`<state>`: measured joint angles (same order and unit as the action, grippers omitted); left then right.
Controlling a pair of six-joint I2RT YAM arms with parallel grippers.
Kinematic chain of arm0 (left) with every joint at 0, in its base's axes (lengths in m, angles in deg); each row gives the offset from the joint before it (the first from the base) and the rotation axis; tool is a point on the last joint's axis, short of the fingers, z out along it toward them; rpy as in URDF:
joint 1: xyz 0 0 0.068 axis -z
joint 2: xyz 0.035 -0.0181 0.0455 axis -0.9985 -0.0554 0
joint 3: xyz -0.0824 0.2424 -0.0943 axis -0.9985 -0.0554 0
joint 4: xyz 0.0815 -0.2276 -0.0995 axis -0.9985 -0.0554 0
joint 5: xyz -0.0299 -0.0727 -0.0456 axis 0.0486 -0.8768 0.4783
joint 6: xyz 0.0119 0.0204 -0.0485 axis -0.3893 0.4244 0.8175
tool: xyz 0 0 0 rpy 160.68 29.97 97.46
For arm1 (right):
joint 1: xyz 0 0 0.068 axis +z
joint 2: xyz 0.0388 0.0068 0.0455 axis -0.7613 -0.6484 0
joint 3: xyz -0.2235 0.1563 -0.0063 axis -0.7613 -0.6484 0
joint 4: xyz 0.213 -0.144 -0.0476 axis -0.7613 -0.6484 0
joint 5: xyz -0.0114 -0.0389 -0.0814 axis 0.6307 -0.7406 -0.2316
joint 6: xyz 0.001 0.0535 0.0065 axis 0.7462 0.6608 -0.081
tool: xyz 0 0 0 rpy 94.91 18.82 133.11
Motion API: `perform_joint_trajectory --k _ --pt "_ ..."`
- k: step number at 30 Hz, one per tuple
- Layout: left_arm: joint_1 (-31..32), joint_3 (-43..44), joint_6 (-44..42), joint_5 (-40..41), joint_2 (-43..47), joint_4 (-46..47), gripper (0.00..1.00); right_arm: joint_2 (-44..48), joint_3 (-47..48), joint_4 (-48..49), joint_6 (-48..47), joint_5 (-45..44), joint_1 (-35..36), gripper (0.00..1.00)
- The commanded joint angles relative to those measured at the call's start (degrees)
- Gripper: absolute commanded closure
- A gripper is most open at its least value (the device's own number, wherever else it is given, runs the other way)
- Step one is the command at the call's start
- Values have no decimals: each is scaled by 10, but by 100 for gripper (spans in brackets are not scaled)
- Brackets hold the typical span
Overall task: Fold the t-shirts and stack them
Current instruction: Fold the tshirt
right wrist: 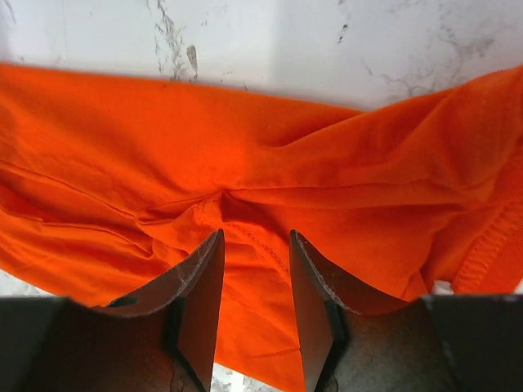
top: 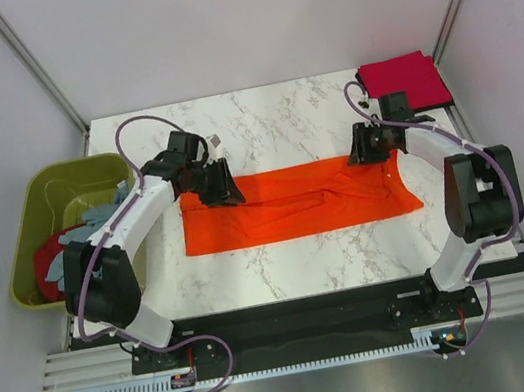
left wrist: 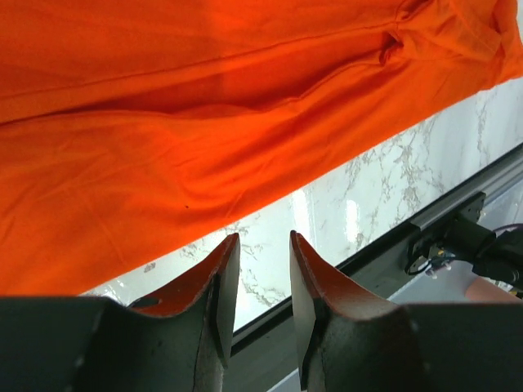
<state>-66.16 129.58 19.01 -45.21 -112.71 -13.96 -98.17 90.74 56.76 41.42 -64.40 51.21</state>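
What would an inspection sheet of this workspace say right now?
Surface: white marble table.
Job's things: orange t-shirt lying folded lengthwise mid-table; folded red shirt at the far right corner; crumpled red shirt and grey-blue shirt in the tub.
Clutter: olive-green tub left of the table.
Grippers: left gripper and right gripper open, empty, near the orange t-shirt's ends.
Cables: purple cables loop along both arms.
Surroundings: pale walls, metal frame posts.

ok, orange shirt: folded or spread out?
Partly folded: the orange shirt lies as a long flat band, one layer lapped over, not a compact square like the red shirt.
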Motion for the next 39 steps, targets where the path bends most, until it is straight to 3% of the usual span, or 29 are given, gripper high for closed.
perform_joint_trajectory --k 1,24,28,34,39 --pt "-1 -19 16 -60 56 48 61 -29 33 -9 -61 47 7 55" --pt "-1 -65 6 -53 56 60 61 -89 46 -7 -130 37 58 50" --pt "-1 -65 7 -52 56 61 61 -86 45 -8 -131 43 62 58" --pt "0 -66 13 -49 59 61 61 -60 43 -18 -115 15 70 100" --pt "0 -70 32 -50 75 66 58 0 32 -43 -50 -45 99 100"
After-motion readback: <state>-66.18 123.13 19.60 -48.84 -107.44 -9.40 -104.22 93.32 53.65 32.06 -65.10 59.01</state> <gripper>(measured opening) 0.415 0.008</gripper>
